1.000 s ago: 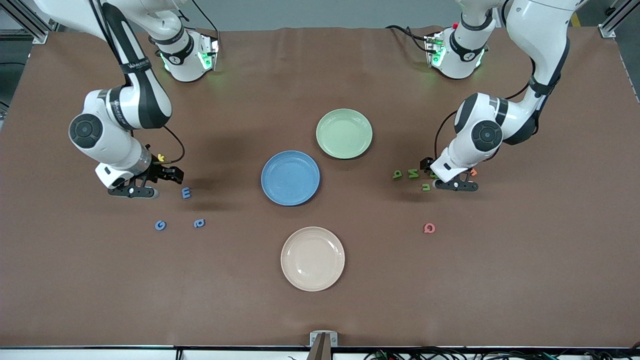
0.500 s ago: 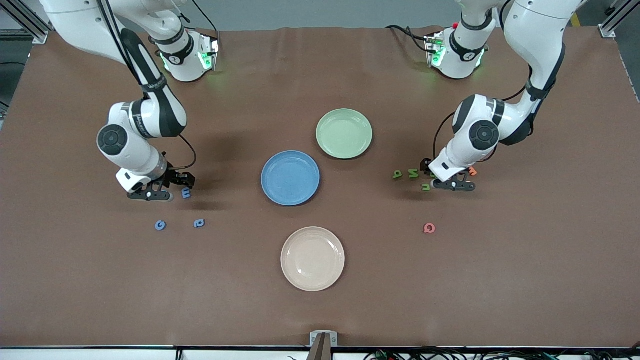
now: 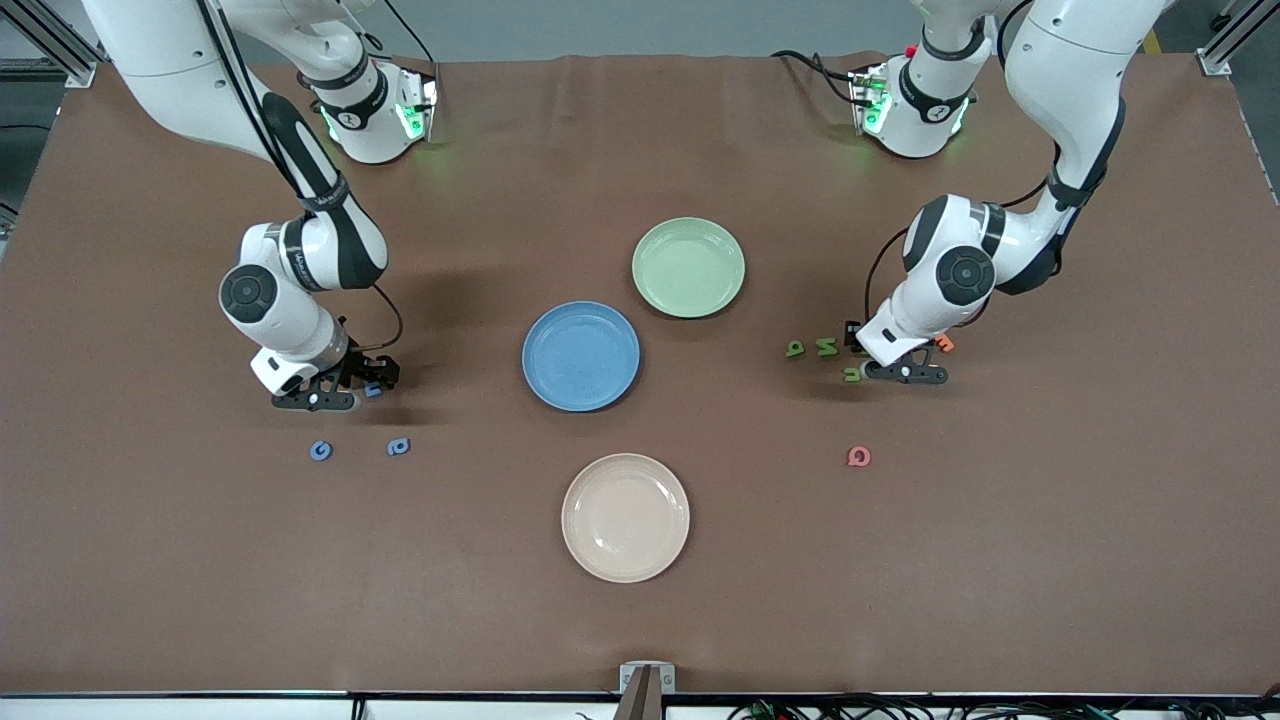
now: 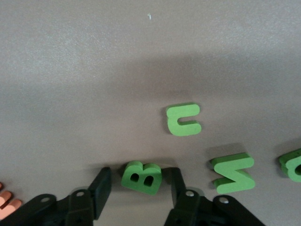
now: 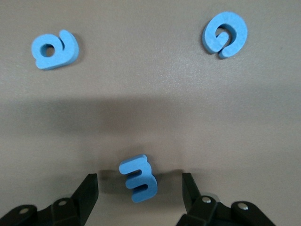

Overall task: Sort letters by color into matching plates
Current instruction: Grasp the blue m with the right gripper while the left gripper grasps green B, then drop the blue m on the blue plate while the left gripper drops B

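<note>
Nearest the front camera sits the cream plate (image 3: 625,517), then the pink letter (image 3: 858,456) toward the left arm's end and the blue "G" (image 3: 320,451) and blue "a" (image 3: 398,447) toward the right arm's end. Just farther, the right gripper (image 3: 345,392) is down at the table, its fingers (image 5: 87,190) spread with gaps on both sides of the blue "E" (image 5: 138,178) lying between them. The left gripper (image 3: 893,368) is likewise low, fingers (image 4: 100,186) spread around the green "B" (image 4: 141,176); one finger stands close against the letter, the other apart. Beside it lie the green "U" (image 4: 183,120), green "Z" (image 4: 233,172) and another green letter (image 3: 794,349), with an orange letter (image 3: 945,344) nearby. The blue plate (image 3: 581,355) lies mid-table, the green plate (image 3: 688,267) farther still; both hold nothing.
</note>
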### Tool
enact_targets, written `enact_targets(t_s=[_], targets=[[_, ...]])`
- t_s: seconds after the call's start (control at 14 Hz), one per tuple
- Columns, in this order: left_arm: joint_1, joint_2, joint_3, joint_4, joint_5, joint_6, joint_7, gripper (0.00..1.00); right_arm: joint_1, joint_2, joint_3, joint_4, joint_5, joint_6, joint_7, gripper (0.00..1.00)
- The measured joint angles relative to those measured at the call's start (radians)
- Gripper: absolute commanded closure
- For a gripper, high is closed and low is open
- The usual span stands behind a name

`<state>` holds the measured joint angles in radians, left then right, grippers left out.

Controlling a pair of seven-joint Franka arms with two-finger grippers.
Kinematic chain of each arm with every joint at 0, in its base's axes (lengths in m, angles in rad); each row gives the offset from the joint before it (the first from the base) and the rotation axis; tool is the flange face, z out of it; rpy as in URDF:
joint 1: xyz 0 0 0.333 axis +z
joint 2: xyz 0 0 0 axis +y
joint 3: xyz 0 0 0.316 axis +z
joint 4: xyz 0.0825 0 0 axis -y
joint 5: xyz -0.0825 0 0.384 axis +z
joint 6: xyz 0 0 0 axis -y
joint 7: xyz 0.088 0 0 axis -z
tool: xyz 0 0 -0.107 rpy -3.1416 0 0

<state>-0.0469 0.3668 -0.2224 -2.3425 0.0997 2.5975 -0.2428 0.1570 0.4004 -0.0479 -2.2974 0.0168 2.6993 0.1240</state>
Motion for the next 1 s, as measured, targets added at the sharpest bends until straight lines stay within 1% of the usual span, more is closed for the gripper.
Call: enact_targets(t_s=[0.14,0.21,0.29,0.36,0.43,0.57,0.64,0.71,0.79,0.86,1.0], targets=[[0.0,-0.003,0.0,0.0,0.0,0.0,0.0,0.73,0.0,0.008,0.0,0.002,0.0,0.006,0.0,0.28],[0.0,-0.004,0.002,0.0,0.0,-0.001,0.0,0.76,0.0,0.011,0.0,0.002,0.0,0.009,0.0,0.32],[0.0,-0.005,0.002,0.0,0.0,-0.001,0.0,0.77,0.0,0.012,0.0,0.003,0.0,0.011,0.0,0.37],[0.0,-0.005,0.002,0.0,0.0,-0.001,0.0,0.78,0.0,0.012,0.001,0.003,0.0,0.011,0.0,0.48],[0.0,-0.005,0.002,0.0,0.0,-0.001,0.0,0.78,0.0,0.012,0.003,0.005,0.001,0.011,0.0,0.62],[0.0,-0.007,0.002,0.003,0.0,-0.011,0.0,0.78,0.0,0.011,0.003,0.007,0.001,0.011,0.0,0.83],[0.0,-0.013,0.002,0.009,0.0,-0.036,0.0,0.78,0.0,0.011,0.002,0.01,0.001,0.011,0.0,0.93],[0.0,-0.026,0.001,0.017,0.0,-0.08,0.0,0.78,0.0,0.01,0.0,0.012,0.0,0.011,0.0,0.97],[-0.002,-0.048,-0.001,0.028,0.0,-0.136,-0.004,0.78,0.0,0.006,-0.001,0.012,0.0,0.006,0.0,0.99],[-0.002,-0.072,-0.01,0.04,0.0,-0.193,-0.023,0.78,0.0,0.007,-0.001,0.012,0.0,0.007,0.0,1.0],[-0.004,-0.117,-0.053,0.063,0.0,-0.288,-0.088,0.78,0.0,0.007,-0.001,0.012,0.0,0.006,0.0,1.0]])
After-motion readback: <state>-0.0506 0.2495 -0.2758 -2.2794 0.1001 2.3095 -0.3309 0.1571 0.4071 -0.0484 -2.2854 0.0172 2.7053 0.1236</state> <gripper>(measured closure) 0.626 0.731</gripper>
